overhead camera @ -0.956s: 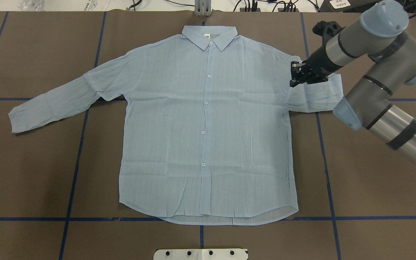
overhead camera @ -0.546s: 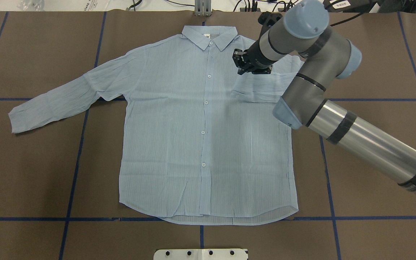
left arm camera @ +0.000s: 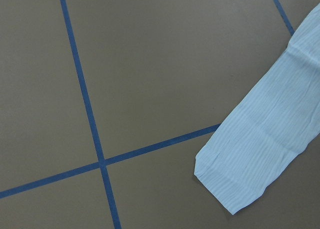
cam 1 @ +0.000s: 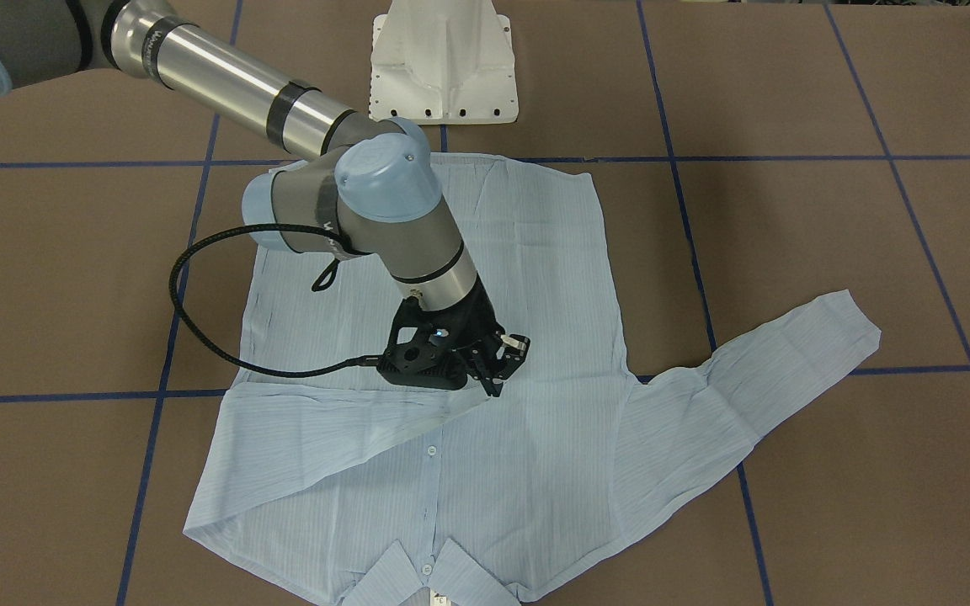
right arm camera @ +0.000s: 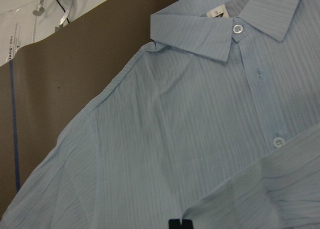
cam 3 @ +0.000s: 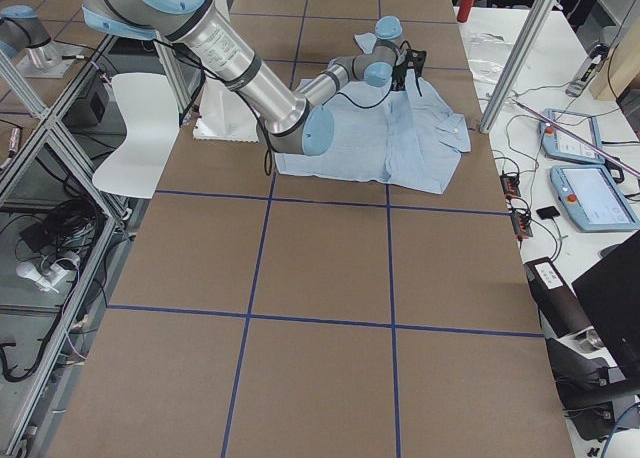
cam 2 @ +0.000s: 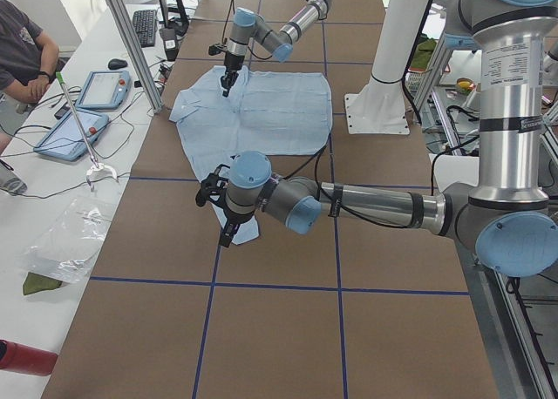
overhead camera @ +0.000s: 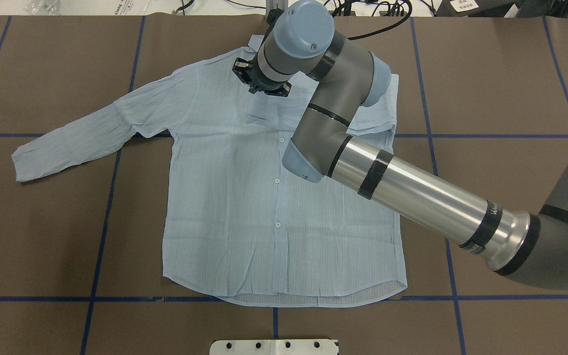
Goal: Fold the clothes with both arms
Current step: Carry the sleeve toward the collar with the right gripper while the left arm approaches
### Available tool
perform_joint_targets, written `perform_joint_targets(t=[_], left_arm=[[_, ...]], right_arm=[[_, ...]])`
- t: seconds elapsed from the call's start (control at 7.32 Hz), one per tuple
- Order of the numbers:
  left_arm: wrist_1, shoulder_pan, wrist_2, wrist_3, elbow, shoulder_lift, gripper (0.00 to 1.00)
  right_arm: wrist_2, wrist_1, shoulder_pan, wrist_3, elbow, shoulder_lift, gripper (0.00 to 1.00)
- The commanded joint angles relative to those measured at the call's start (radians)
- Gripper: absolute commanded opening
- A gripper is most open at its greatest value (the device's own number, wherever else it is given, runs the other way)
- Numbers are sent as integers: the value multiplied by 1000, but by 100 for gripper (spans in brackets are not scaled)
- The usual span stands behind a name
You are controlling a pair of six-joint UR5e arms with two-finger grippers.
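Table [overhead camera: 32,231]: flat top covered in brown sheeting, marked into large rectangles by blue tape lines [overhead camera: 100,222]. A pale-blue striped shirt [overhead camera: 234,222] lies on it front side up, buttoned, hem near the white base [cam 1: 443,67], collar [cam 1: 392,572] at the far end. One sleeve [overhead camera: 77,140] lies stretched out flat on the brown; the other sleeve [cam 1: 317,429] is folded over onto the chest.

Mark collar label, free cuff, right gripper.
collar label [right arm camera: 216,13], right wrist view, white tag's middle.
free cuff [left arm camera: 240,181], left wrist view, sleeve end.
right gripper [cam 1: 503,372], front-facing view, between fingertips holding the shirt [cam 1: 535,471].
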Motion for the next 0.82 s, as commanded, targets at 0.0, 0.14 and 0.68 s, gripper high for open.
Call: perform_joint_targets(t=[0.0,0.14,0.68], left_arm=[[0,0,-4,0,0,4,100],[0,0,-6,0,0,8,100],[0,2,-6,3,3,8,100]], right_arm=[[-48,2,-33,24,-21,28,0],[-71,33,-47,29,-58,48,0],[-98,56,-67,73,-75,48,31]])
